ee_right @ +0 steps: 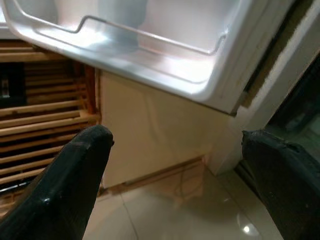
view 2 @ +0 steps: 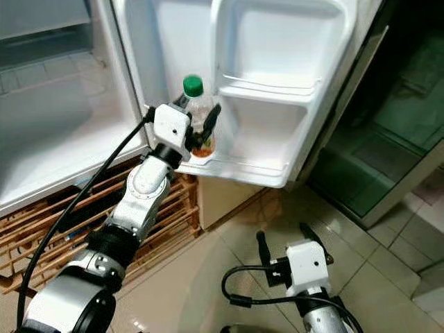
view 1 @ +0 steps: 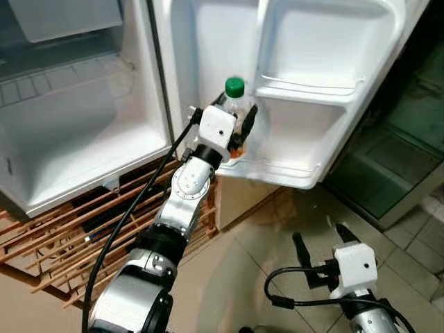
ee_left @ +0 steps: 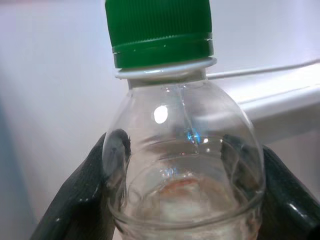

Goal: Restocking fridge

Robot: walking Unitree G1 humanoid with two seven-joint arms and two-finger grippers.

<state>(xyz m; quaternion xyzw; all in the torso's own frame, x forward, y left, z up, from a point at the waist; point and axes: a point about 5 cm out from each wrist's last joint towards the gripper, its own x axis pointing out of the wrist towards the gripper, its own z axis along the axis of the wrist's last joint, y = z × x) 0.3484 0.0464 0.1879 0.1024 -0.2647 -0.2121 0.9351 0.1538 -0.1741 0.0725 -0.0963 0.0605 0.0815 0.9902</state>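
Observation:
A clear plastic bottle (view 1: pixel 237 111) with a green cap (view 1: pixel 235 87) stands upright at the left end of the open fridge door's bottom shelf (view 1: pixel 277 170). My left gripper (view 1: pixel 234 135) is shut on the bottle's body; in the left wrist view both black fingers (ee_left: pixel 85 195) press the bottle (ee_left: pixel 185 170) just below its shoulder. My right gripper (view 1: pixel 322 243) hangs low over the tiled floor with its fingers spread apart and nothing between them. In the right wrist view the fingertips (ee_right: pixel 85 160) frame the cream panel and the floor below the door shelf (ee_right: pixel 150 60).
The fridge interior (view 1: pixel 69 132) stands open at the left, with a white upper door shelf (view 1: pixel 309 90) above the bottle's shelf. The fridge rests on a wooden slatted rack (view 1: pixel 62 243). A dark glass door (view 1: pixel 395 159) stands at the right on the tiled floor (view 1: pixel 257 250).

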